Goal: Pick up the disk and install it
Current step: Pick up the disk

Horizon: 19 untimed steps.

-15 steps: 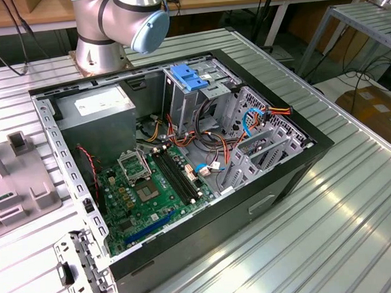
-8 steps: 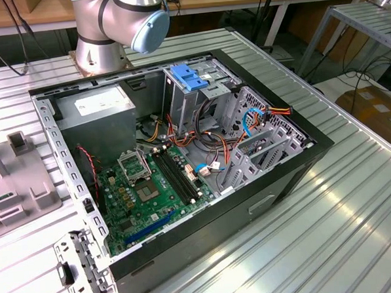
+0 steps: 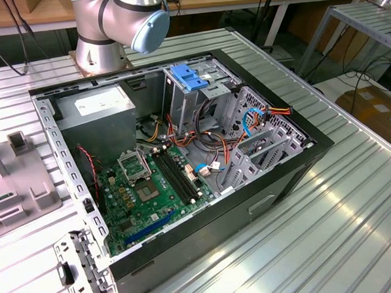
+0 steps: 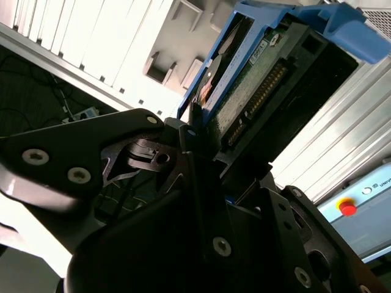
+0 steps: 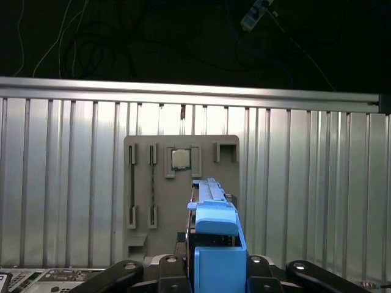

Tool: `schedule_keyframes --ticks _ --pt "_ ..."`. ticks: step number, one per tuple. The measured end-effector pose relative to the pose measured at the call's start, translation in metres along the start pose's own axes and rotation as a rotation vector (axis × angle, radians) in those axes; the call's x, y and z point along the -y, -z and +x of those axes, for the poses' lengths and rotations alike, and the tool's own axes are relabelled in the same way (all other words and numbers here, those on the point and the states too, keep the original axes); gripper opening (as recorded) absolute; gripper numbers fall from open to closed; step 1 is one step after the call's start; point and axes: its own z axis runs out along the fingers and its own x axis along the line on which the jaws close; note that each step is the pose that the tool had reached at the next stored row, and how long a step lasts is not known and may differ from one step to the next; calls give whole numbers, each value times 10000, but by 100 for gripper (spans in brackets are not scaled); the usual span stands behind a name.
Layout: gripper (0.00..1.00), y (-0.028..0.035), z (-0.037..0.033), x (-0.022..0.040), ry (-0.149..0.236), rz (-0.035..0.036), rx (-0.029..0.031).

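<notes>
Evidently, in the exterior view, an open computer case [image 3: 251,212] is laid on its side on the ribbed desk [image 3: 337,231]. Its pale blue latch [image 3: 187,77] sits at the upper middle of the frame, and the bays are exposed, presumably to receive a drive. In the second wrist view, the disk [image 4: 247,91] is clamped edge-on at one end between the fingers [image 4: 190,152], likely so that its connector row is kept free. In the first wrist view, the disk is held well clear of a grey fixture [image 5: 174,195].

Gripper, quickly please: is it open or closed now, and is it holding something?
The gripper: closed, holding the disk by its blue carrier.
</notes>
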Motion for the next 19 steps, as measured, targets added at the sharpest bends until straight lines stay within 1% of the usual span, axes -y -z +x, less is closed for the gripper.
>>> schedule_keyframes --ticks 9,19 --pt "36 -1 2 29 0 0 0" --pt "36 -1 3 75 0 0 0"
